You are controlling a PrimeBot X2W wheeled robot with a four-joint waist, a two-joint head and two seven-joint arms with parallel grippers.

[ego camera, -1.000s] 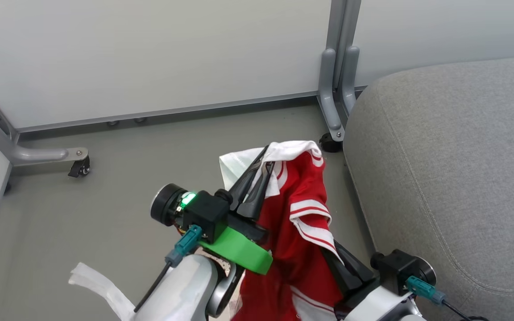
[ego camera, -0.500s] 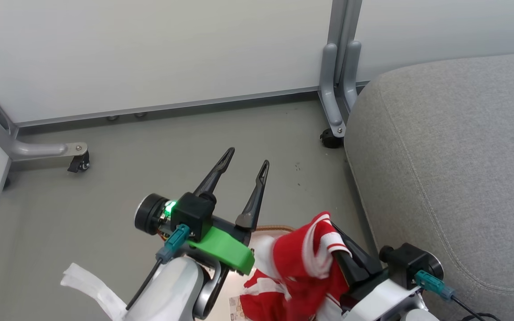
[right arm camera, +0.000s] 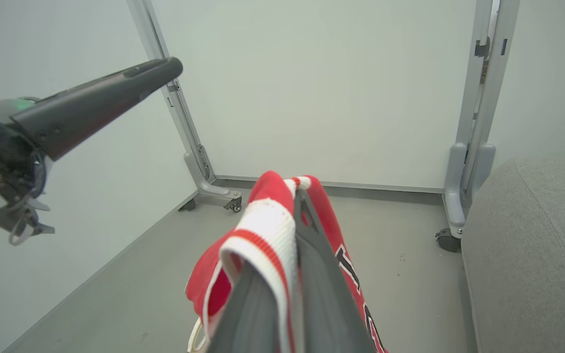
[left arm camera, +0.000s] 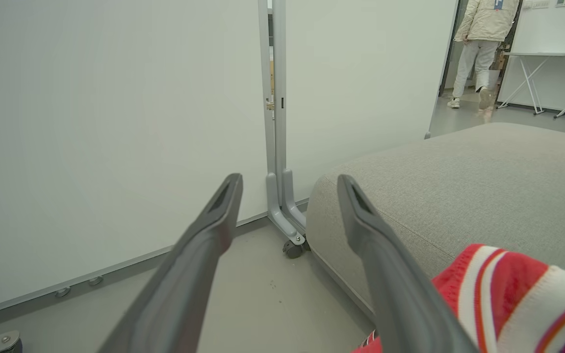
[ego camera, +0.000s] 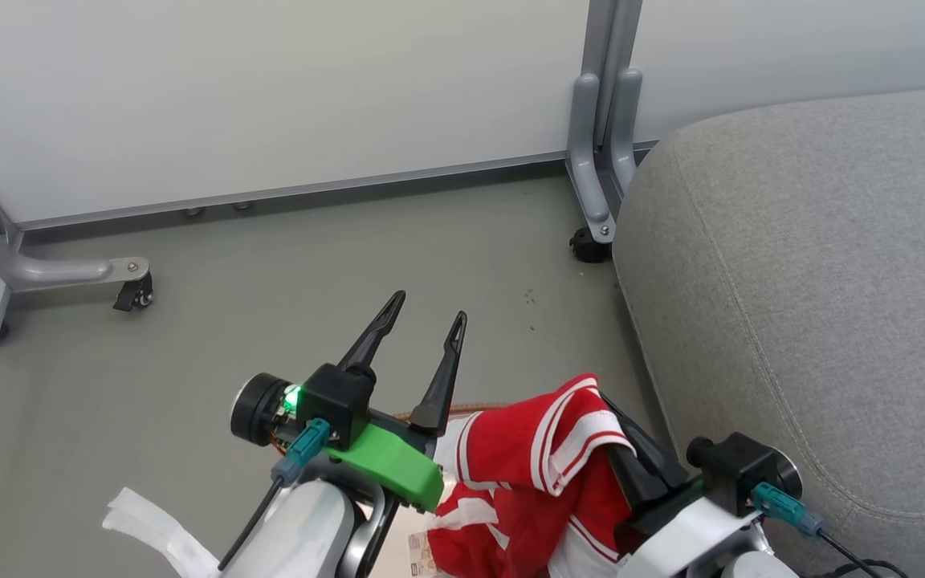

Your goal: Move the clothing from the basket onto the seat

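A grey floor [ego camera: 189,361] bounded by white partition panels [ego camera: 270,96] is seen, with the grey seat [ego camera: 816,281] at the right. The red clothing [ego camera: 543,474] is clamped in the closed right hand [right arm camera: 298,206] and bunched just beside the seat's edge. The left hand [ego camera: 426,307] is held empty, fingers spread apart.

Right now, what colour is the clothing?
The clothing is red with white stripes, clearest in head view.

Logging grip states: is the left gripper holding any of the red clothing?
No, the left gripper is wide open with nothing in it.
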